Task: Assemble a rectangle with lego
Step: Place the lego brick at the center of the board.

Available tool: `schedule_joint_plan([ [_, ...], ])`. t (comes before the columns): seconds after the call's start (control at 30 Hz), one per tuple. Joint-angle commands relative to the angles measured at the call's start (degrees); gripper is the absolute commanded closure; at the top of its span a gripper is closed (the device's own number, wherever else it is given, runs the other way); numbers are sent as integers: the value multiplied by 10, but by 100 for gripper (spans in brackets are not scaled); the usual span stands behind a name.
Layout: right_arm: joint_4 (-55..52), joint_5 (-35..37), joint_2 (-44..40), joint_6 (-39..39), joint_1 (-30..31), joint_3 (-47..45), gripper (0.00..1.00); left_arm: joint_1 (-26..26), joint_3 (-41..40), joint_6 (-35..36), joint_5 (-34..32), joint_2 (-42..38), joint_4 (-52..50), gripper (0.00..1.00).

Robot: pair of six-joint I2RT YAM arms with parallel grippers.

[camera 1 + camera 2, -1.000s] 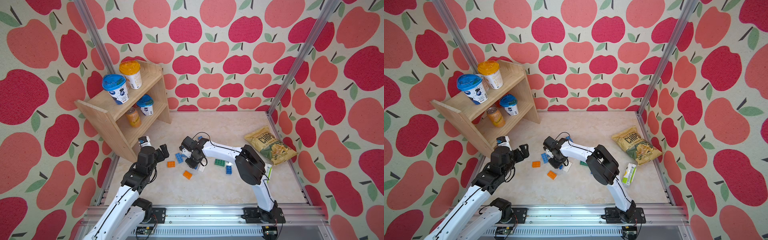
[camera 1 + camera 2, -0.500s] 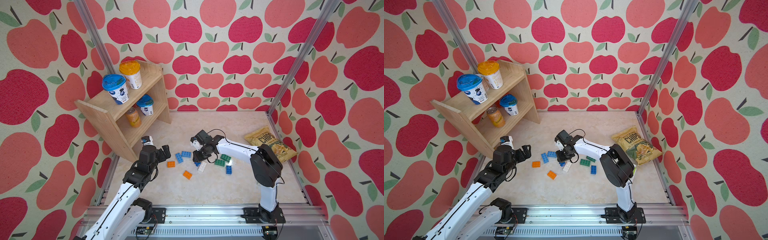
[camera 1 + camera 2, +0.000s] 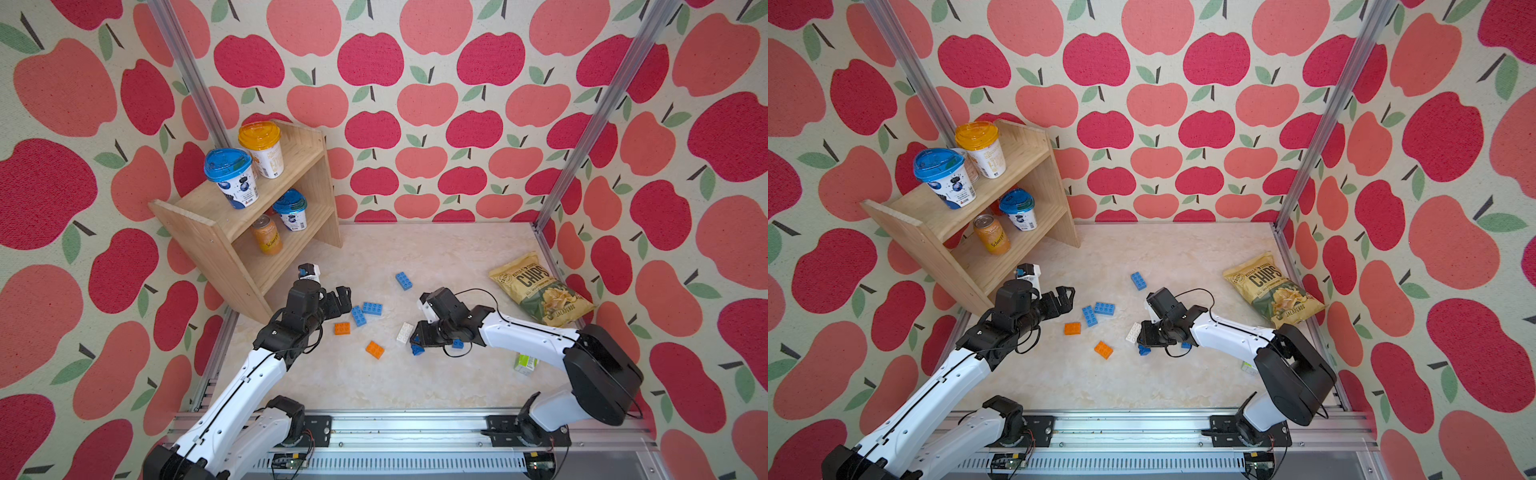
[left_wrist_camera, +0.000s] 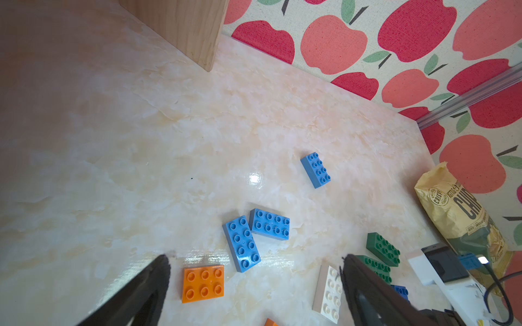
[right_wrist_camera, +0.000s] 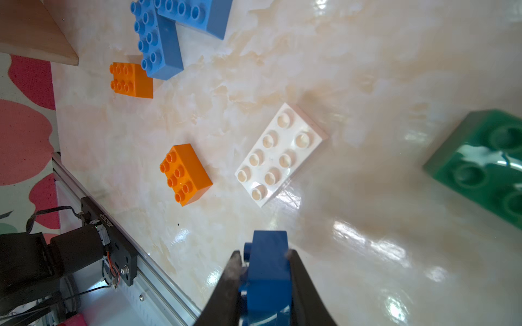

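Now right gripper [image 5: 264, 254] clamped on dark blue brick [image 5: 268, 278], white brick [image 5: 279, 153] just beside, left gripper [image 4: 256, 258] spread wide near orange brick [image 4: 202, 283]

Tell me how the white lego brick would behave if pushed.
The white lego brick looks like rigid plastic, so it should stay stiff. It lies flat, studs up, so it will likely slide rather than roll or tip. The table is glossy, so it may skid or spin easily.
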Motion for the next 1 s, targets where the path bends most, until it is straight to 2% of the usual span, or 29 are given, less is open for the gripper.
schedule_joint_plan([
  [0.0, 65, -19, -28, 61, 0, -44, 87, -7, 24, 15, 15, 12, 3, 2],
  [0.13, 89, -40, -29, 65, 0, -64, 84, -16, 32, 15, 12, 26, 3, 3],
  [0.33, 156, -109, 16, 73, -5, -78, 82, -25, 39, 11, 8, 39, 3, 3],
  [0.6, 144, -120, 58, 63, -29, -77, 81, -31, 39, 9, -2, 37, 4, 3],
  [0.73, 121, -108, 53, 59, -46, -84, 74, -33, 40, 9, -6, 38, 5, 3],
  [0.97, 93, -96, 45, 48, -69, -97, 53, -35, 43, 9, -11, 48, 5, 3],
])
